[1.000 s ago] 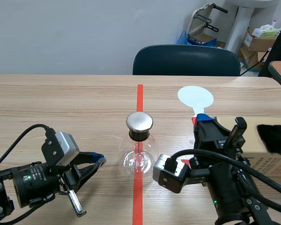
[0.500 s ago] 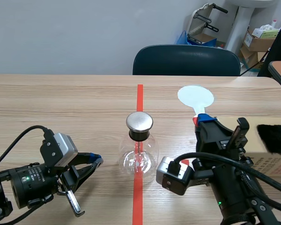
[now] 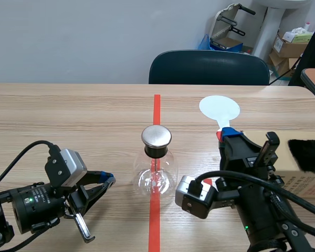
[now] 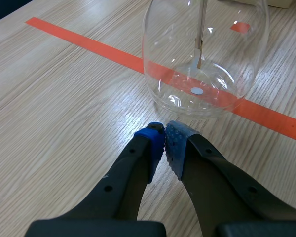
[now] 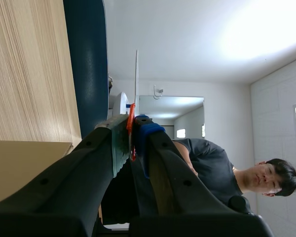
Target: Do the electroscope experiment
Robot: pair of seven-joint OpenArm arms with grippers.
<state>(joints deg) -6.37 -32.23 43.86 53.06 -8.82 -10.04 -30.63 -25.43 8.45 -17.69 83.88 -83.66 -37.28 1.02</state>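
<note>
Wood table (image 3: 68, 110) bearing glass flask (image 3: 156, 177); chair (image 3: 209, 67), boxes (image 3: 291, 47) behind.

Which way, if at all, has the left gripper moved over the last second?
Yes, slightly: the left gripper has drawn back from the unmoved glass flask, toward the robot's left.

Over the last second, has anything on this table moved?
Barely. The left fingers, shut on nothing, drew back slightly from the glass flask. The right arm's wrist hardly moved, the right fingers still clamping the white paddle. Flask and paddle stayed put.
</note>
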